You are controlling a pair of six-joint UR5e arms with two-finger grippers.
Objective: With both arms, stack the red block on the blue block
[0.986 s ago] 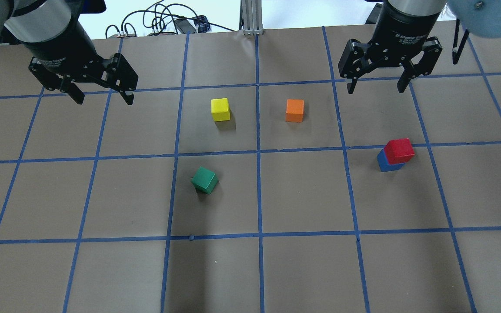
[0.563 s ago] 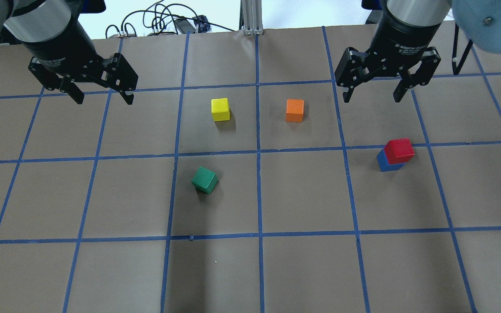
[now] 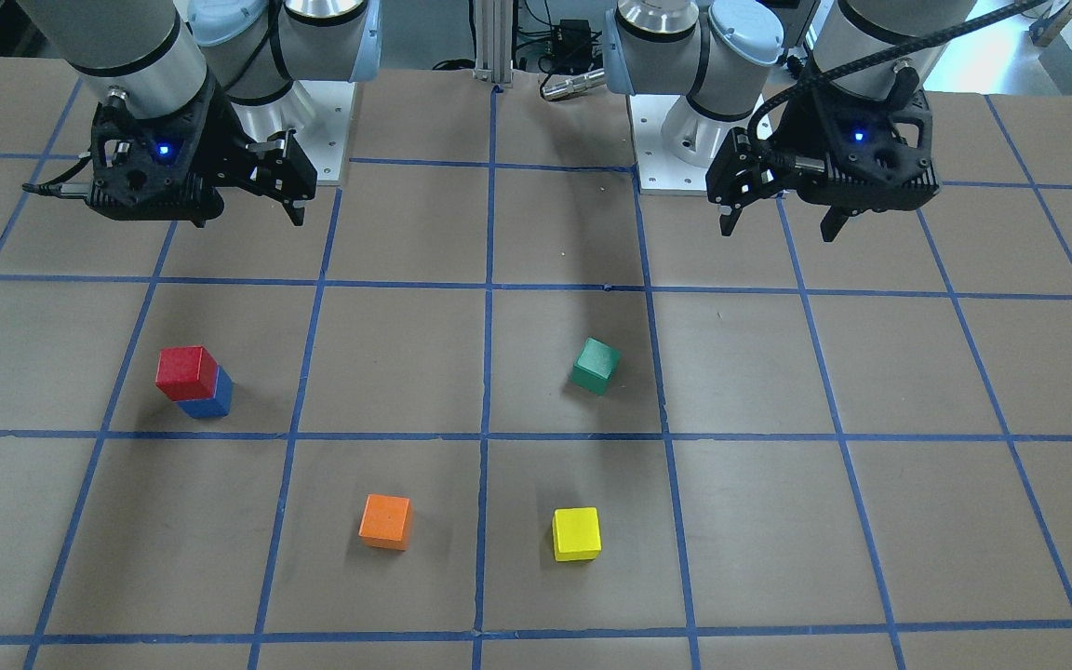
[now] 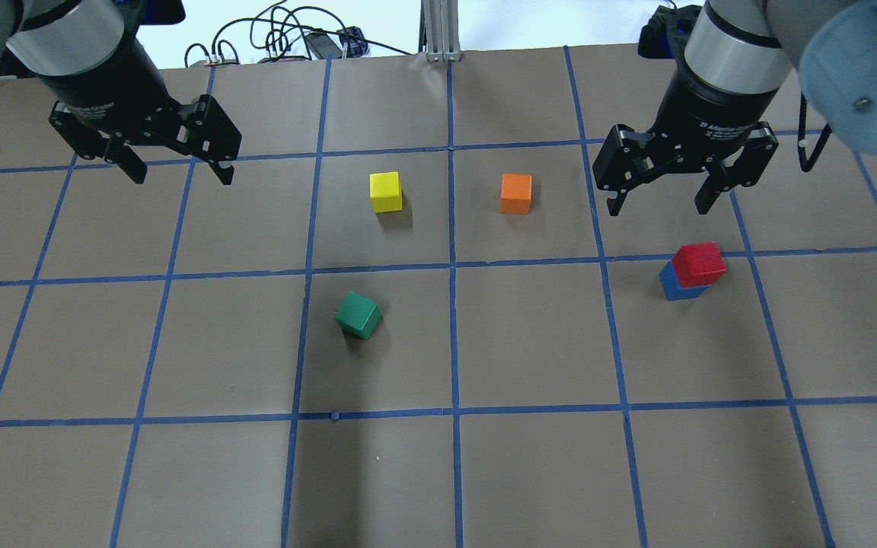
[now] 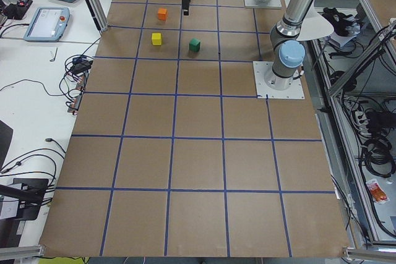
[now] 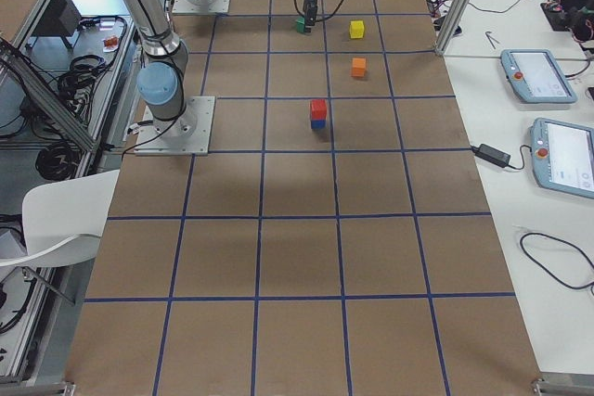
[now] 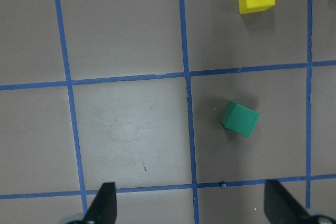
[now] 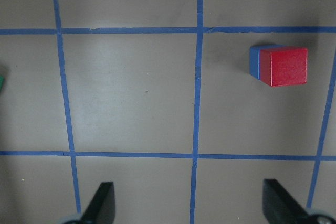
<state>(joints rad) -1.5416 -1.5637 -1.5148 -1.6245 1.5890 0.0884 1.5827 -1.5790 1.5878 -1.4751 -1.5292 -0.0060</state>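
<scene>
The red block [image 4: 699, 262] sits on top of the blue block [image 4: 671, 288], slightly offset, at the right of the overhead view. The stack also shows in the right wrist view, red block [image 8: 284, 66] over blue block [image 8: 254, 61]. My right gripper [image 4: 660, 205] is open and empty, hanging high above the table, well away from the stack and not touching it. My left gripper [image 4: 181, 175] is open and empty at the far left, well away from the blocks.
A yellow cube [image 4: 385, 191], an orange cube [image 4: 515, 193] and a tilted green cube [image 4: 358, 315] lie on the brown paper with its blue tape grid [image 4: 452, 266]. Cables [image 4: 279, 38] lie beyond the table's far edge.
My right gripper has moved down in the overhead view, closer to the red-on-blue stack, still open. The left arm and all blocks have not moved.
</scene>
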